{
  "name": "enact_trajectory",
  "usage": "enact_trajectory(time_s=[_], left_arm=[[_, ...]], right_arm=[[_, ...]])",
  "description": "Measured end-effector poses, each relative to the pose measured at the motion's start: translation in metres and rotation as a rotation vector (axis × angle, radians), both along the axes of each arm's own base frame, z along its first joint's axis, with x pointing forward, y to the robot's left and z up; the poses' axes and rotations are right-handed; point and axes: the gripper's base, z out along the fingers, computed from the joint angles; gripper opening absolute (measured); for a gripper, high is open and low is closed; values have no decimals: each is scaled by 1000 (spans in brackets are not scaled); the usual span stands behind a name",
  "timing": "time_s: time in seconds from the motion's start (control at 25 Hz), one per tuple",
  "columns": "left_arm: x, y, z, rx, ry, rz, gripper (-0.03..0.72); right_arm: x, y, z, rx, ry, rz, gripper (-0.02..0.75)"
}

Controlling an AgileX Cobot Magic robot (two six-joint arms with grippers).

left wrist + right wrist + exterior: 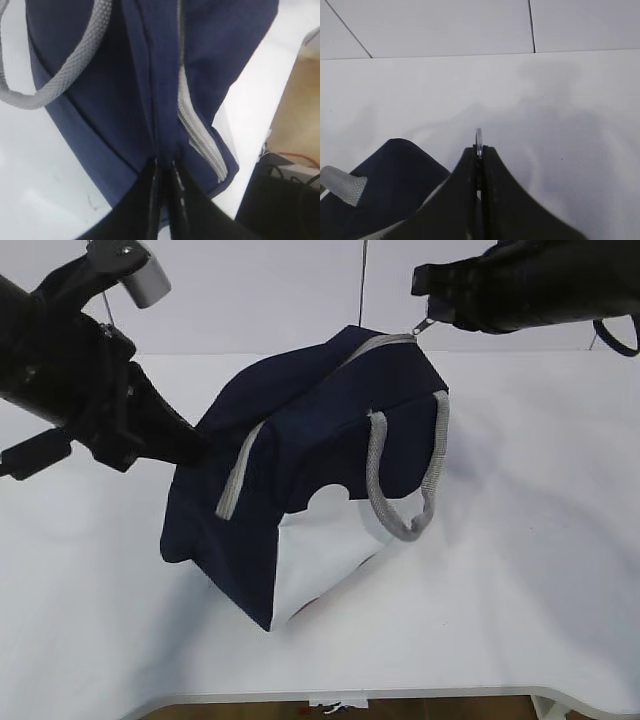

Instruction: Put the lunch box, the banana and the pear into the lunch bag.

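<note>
The navy lunch bag (300, 440) sits tilted on the white table, its white end panel (320, 560) facing the camera and a grey handle (400, 510) hanging down. My left gripper (200, 445) is shut on a fold of the bag's fabric at its left end; the left wrist view shows the black fingertips (175, 172) pinching navy cloth (125, 75) beside the grey zipper (197, 135). My right gripper (425, 325) is shut on the metal ring pull (478, 136) at the bag's raised right end. The lunch box, banana and pear are out of view.
The table's front edge (400, 695) runs along the bottom of the exterior view. In the left wrist view the table ends at the right, with floor and cables (295, 160) beyond. A pale wall (445, 25) stands behind the table.
</note>
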Motion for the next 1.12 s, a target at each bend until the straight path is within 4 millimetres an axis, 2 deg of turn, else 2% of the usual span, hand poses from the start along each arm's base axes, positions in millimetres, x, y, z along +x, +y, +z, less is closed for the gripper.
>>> enact_trajectory(time_s=[0.12, 0.32, 0.4, 0.64, 0.76, 0.88, 1.12], left_arm=[[-1, -3, 4, -54, 17, 17, 103], [-5, -3, 19, -116, -21, 51, 412], [-5, -3, 28, -138, -37, 65, 469], [10, -12, 70, -271, -106, 109, 502], [25, -20, 79, -332, -100, 118, 503], [42, -30, 76, -360, -60, 112, 503], [74, -47, 54, -365, 38, 92, 503]], right_arm=[[2, 1, 8, 13, 0, 6, -10], [2, 6, 17, 30, 29, 33, -10], [2, 7, 18, 42, 45, 38, -10], [2, 10, 13, 72, 92, 42, -10], [3, 11, 8, 75, 115, 51, -10], [3, 12, 7, 87, 120, 57, -10], [4, 15, 6, 94, 117, 81, -10]])
